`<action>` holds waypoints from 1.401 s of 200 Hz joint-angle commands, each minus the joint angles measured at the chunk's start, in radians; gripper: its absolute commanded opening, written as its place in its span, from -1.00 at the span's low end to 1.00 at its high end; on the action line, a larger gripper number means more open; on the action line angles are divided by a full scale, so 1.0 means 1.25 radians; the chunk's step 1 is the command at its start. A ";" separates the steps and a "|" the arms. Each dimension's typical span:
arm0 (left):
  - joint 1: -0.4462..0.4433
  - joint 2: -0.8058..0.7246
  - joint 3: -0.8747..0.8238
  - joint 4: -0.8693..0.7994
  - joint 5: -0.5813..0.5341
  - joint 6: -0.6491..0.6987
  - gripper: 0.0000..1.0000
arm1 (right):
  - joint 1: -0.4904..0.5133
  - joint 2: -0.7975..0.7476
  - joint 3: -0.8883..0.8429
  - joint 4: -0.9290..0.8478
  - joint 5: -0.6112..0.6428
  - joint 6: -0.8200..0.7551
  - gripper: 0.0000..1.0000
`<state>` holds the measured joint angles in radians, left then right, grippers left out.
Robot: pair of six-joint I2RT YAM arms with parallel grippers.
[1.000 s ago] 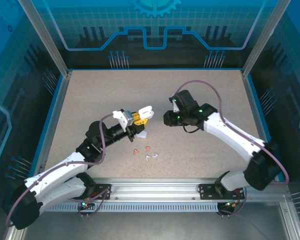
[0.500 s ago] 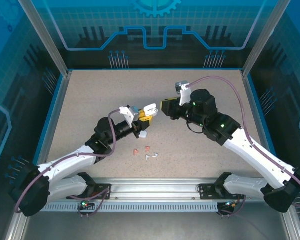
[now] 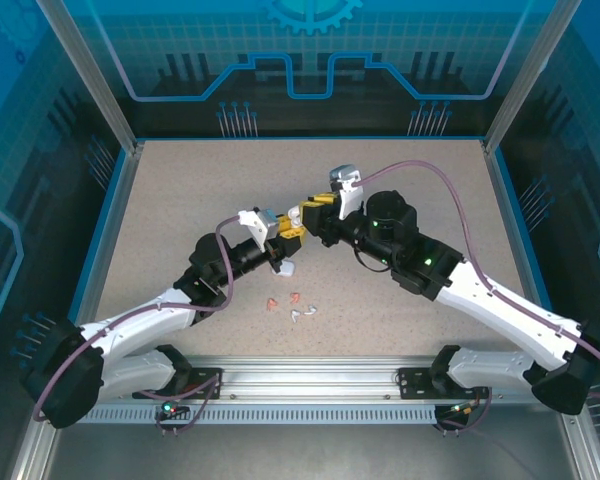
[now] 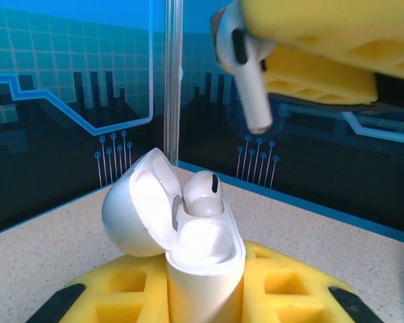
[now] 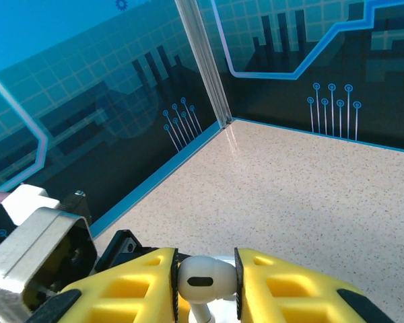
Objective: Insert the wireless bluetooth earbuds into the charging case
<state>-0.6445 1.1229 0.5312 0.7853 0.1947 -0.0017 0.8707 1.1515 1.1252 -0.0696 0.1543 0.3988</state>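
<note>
The white earbud point(image 4: 246, 74) hung stem-down, at about 1 o'clock above the open case point(image 4: 205, 269), not yet touching it. It looked very light, hard and smooth, so probably slippery. The right hand point(image 3: 316, 212) was closed on its round head, which left the stem free for the empty socket. A second earbud point(image 4: 202, 192) sat already in the case. The left hand point(image 3: 285, 238) was closed on the lower body of the case, with the lid point(image 4: 138, 202) open toward 9 o'clock. Spare earbuds point(image 3: 295, 305) lay on the surface point(image 3: 180, 200) at 6 o'clock.
</note>
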 commanded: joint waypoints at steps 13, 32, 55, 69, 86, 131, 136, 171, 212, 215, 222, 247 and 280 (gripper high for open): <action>-0.008 0.005 0.032 0.036 -0.020 -0.012 -1.00 | 0.018 0.017 -0.014 0.051 0.026 -0.004 -0.46; -0.008 0.006 0.032 0.038 -0.025 -0.015 -1.00 | 0.024 0.023 -0.019 0.058 0.025 0.001 -0.46; -0.008 0.006 0.033 0.039 -0.028 -0.016 -1.00 | 0.028 0.028 -0.021 0.057 0.029 0.003 -0.46; -0.008 0.006 0.034 0.040 -0.029 -0.017 -1.00 | 0.031 0.030 -0.026 0.056 0.031 0.003 -0.46; -0.008 0.009 0.035 0.040 -0.031 -0.018 -1.00 | 0.037 0.031 -0.030 0.056 0.040 0.002 -0.46; -0.008 0.016 0.038 0.051 -0.029 -0.029 -1.00 | 0.042 0.044 -0.035 0.054 0.050 0.001 -0.46; -0.008 0.016 0.038 0.053 -0.029 -0.029 -1.00 | 0.042 0.046 -0.035 0.054 0.051 0.001 -0.46; -0.008 0.015 0.034 0.054 -0.029 -0.030 -1.00 | 0.043 0.057 -0.034 0.059 0.057 0.003 -0.46; -0.008 0.015 0.032 0.057 -0.031 -0.032 -1.00 | 0.044 0.059 -0.036 0.059 0.068 0.000 -0.46; -0.008 0.015 0.032 0.057 -0.031 -0.033 -1.00 | 0.044 0.059 -0.037 0.059 0.069 0.000 -0.46; -0.008 0.016 0.032 0.058 -0.032 -0.032 -1.00 | 0.044 0.058 -0.038 0.058 0.074 0.001 -0.46; -0.008 0.016 0.033 0.059 -0.032 -0.036 -1.00 | 0.045 0.056 -0.044 0.060 0.083 -0.002 -0.46; -0.008 0.016 0.033 0.060 -0.038 -0.041 -1.00 | 0.044 0.055 -0.040 0.043 0.073 0.000 -0.46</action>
<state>-0.6464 1.1454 0.5423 0.7998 0.1680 -0.0284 0.9100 1.2236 1.0782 -0.0174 0.2325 0.3992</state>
